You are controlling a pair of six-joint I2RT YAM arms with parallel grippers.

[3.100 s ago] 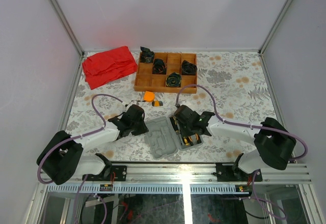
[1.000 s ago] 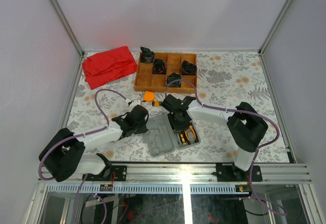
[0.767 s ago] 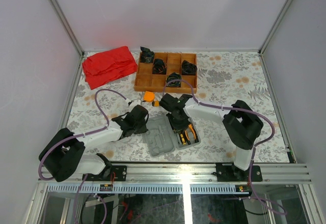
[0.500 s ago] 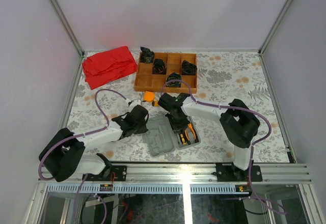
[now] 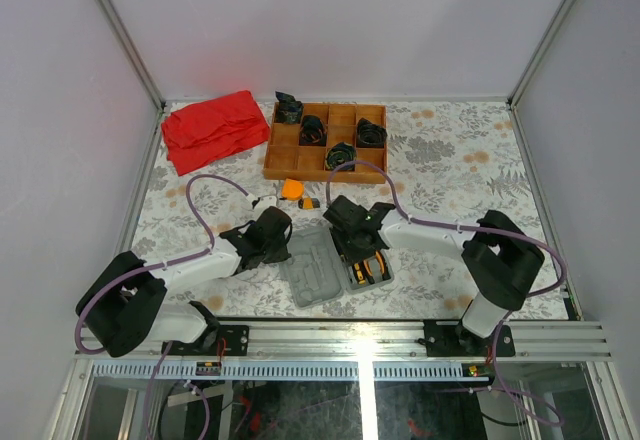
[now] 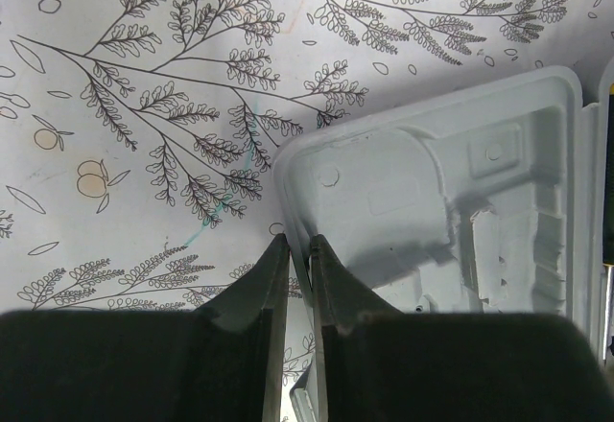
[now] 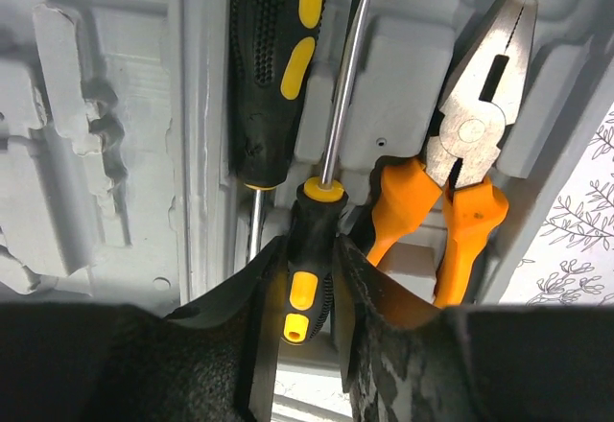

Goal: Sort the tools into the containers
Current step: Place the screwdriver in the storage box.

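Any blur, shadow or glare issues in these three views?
Left wrist: left hand dark and soft, grey case sharp, soft shadow in its recess. Right wrist: right hand blurred, screwdrivers and pliers crisp. Top external: even light, no glare.

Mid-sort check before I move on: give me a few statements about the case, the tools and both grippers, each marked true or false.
1. The pliers lie in the grey case. True.
2. The tape measure sits in the case. False: it lies on the table, beyond the case.
3. The right gripper has a finger on either side of a screwdriver handle. True.
4. The wooden tray holds nothing. False: black bundles fill several compartments.
5. The left gripper is wide open over that tray. False: it is shut at the case's left rim.
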